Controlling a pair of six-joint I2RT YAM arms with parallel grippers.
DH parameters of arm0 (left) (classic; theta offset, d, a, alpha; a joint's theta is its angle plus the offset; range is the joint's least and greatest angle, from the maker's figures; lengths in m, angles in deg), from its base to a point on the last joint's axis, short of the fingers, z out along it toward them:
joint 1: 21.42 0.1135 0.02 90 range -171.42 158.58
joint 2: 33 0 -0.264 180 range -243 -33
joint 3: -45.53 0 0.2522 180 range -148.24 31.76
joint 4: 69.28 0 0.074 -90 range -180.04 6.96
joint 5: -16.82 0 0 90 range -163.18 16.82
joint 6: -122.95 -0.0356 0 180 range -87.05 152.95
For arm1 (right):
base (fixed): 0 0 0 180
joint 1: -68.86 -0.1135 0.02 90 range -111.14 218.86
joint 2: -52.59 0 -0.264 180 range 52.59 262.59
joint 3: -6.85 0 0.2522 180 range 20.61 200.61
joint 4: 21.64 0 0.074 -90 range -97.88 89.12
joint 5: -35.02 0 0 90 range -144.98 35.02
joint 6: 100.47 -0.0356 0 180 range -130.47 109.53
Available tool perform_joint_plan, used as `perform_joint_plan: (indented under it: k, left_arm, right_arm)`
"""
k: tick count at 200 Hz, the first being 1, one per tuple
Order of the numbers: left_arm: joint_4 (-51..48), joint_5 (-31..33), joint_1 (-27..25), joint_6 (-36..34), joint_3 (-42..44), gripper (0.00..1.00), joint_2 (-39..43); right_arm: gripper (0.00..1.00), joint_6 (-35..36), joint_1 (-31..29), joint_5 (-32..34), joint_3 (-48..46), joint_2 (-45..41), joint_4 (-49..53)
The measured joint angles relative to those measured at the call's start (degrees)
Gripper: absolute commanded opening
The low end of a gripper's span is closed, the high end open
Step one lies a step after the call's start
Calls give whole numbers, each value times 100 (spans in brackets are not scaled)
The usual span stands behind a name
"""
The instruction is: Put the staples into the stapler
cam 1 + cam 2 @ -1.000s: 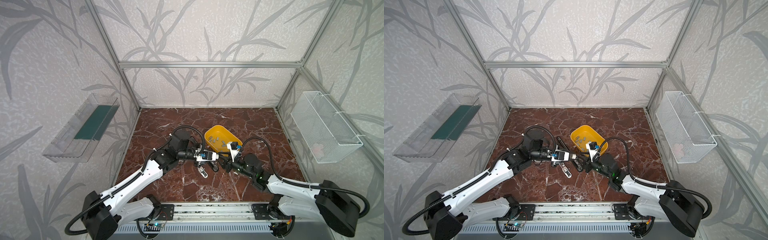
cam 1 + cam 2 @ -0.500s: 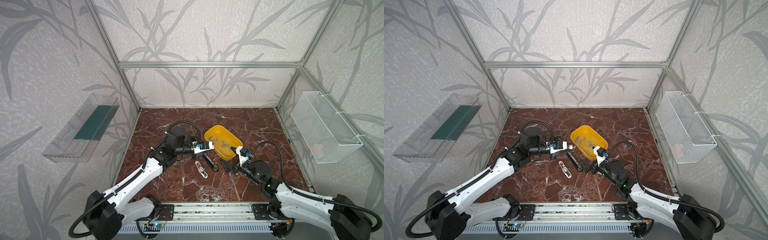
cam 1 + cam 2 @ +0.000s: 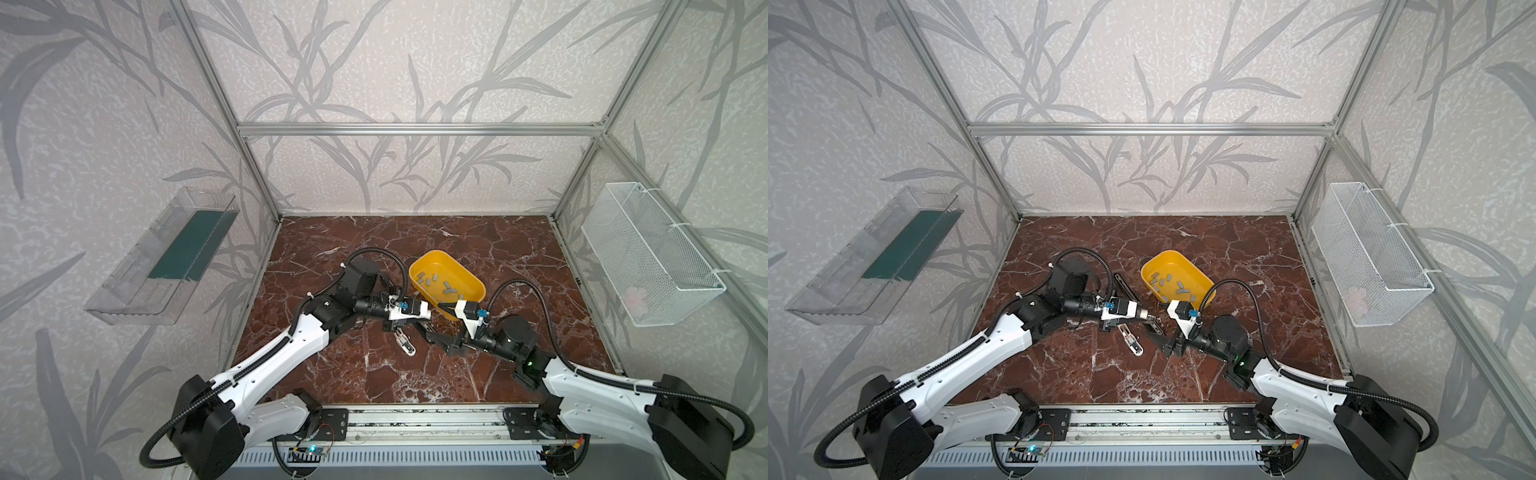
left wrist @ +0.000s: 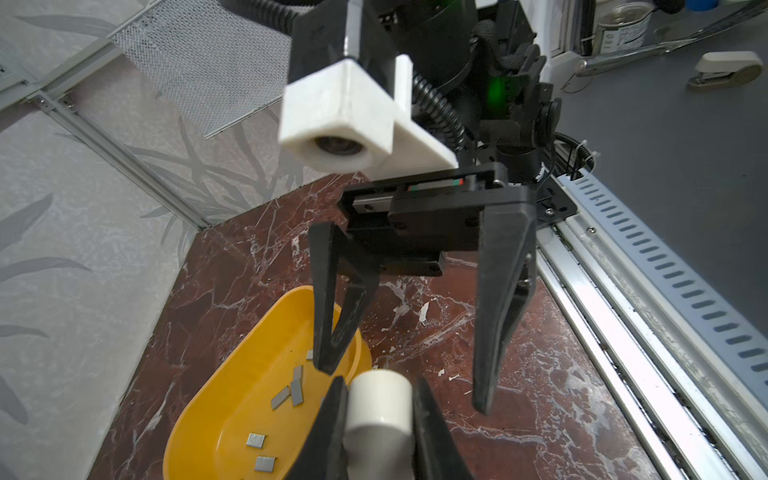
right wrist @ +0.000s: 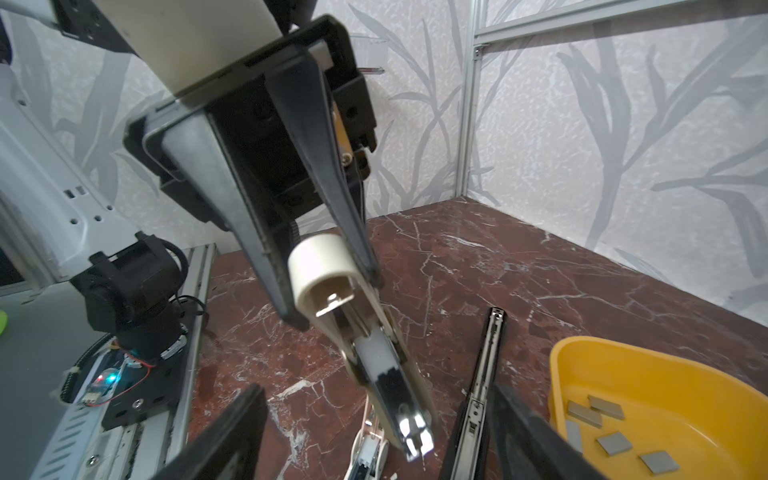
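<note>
Staples (image 5: 615,442): small flat grey strips, loose and scattered in a yellow tray (image 5: 665,374), none in either gripper. In both top views the tray sits right of centre on the table, just beyond both sets of fingers. Left gripper (image 5: 332,299) is clenched on the stapler (image 5: 316,266), pinching its rounded cream end. The stapler body hangs open below, a bright metal channel showing down its length. Right gripper (image 4: 404,389) is released, jaws spread wide, nothing held. From the left wrist camera one of its fingertips (image 4: 326,365) is over the tray's near rim and the other is over bare table. The stapler's held end shows between them; whether it touches either, cannot tell. The staples lie about as near to the left gripper's fingers as to the right gripper's. A narrow black-and-metal rail (image 5: 484,374) lies flat on the table between stapler and tray. A white piece (image 3: 405,343) lies on the table under the left gripper. Table (image 3: 374,374): glossy red-brown marble pattern, white veins. Walls carry pale textured paper with grey leaves, framed in aluminium bars. A clear plastic bin (image 3: 166,266) hangs on the left wall, a white wire basket (image 3: 648,257) on the right. The tray is smooth plastic with rounded corners.
</note>
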Motion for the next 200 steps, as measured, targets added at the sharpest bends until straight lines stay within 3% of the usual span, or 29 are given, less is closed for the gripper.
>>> perform_joint_plan:
  k: [23, 61, 99, 142, 168, 181, 200]
  left_arm:
    - [-92, -282, -35, -26, -118, 0, -2]
    - [-254, -686, -74, -114, -179, 0, -2]
    - [-367, -739, -81, -186, -179, 0, 7]
    - [-501, -791, -92, -271, -179, 0, 7]
    - [-584, -844, -90, -236, -181, 0, 7]
    - [-581, -844, -85, -223, -181, 0, 7]
    - [-527, -745, -79, -127, -179, 25, 7]
  right_arm:
    - [77, 216, -227, -61, 216, 131, 105]
    - [63, 588, -514, 74, 321, 201, 516]
    - [44, 839, -638, 260, 387, 223, 688]
    - [34, 905, -647, 326, 387, 223, 697]
    - [10, 1060, -682, 319, 385, 223, 732]
    - [4, 1023, -688, 341, 385, 223, 743]
    - [0, 850, -717, 557, 407, 210, 807]
